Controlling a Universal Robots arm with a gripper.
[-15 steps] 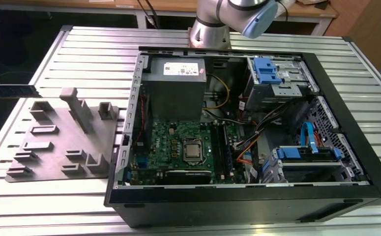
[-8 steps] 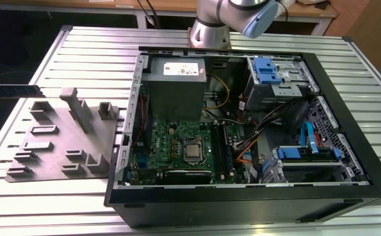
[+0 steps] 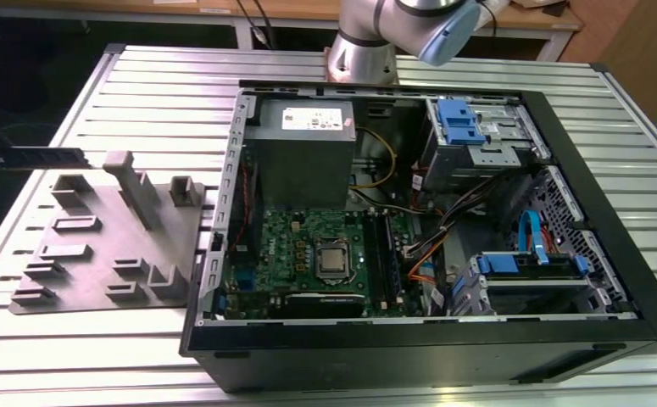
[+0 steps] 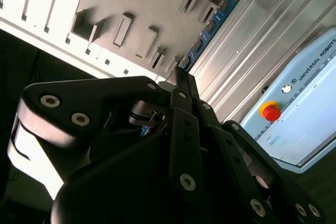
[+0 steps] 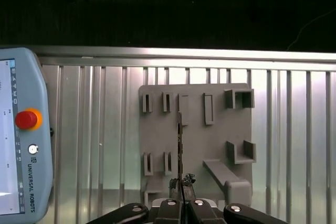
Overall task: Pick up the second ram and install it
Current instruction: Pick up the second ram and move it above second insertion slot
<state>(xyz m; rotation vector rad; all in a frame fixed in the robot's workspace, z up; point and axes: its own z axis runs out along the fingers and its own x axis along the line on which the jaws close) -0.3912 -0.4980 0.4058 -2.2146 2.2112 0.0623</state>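
Memory stick (image 4: 212, 22) is in the gripper (image 4: 181, 74). The jaws are clamped together near the stick's middle and the blue board sticks straight out past the tips. In the first wrist view the stick is edge-on, a thin dark line (image 5: 180, 150) running out from the gripper (image 5: 181, 184) over the gray holder plate (image 5: 194, 145).

Exterior view: the stick (image 3: 40, 158) is held level at the exterior view's far left, above the plate's far-left corner. It looks clear of the plate's slots. It is well apart from the computer case (image 3: 599, 254).

Plate (image 3: 102, 254): gray, with raised slots and posts. It lies flat on the slatted metal table (image 3: 136, 76), just beside the case on the exterior view's left.

Case: on its side, lid off.
- Green motherboard (image 3: 294, 246) sits in the bottom, with the processor socket (image 3: 331, 259) near its middle.
- Long black slots (image 3: 382, 254) are just to the exterior view's right of the socket. Can't tell whether anything sits in them.
- Gray power supply (image 3: 300, 153) is behind the board.
- Two drive cages with blue tabs (image 3: 470, 127) (image 3: 531, 267) are on the exterior view's right, with orange and black cables between them and the board.

Arm base (image 3: 364, 47) stands at the table's far edge, behind the case.

Control tablet (image 5: 21, 140) with a red stop button (image 5: 26, 119) lies on the table near the plate. It shows in both wrist views.
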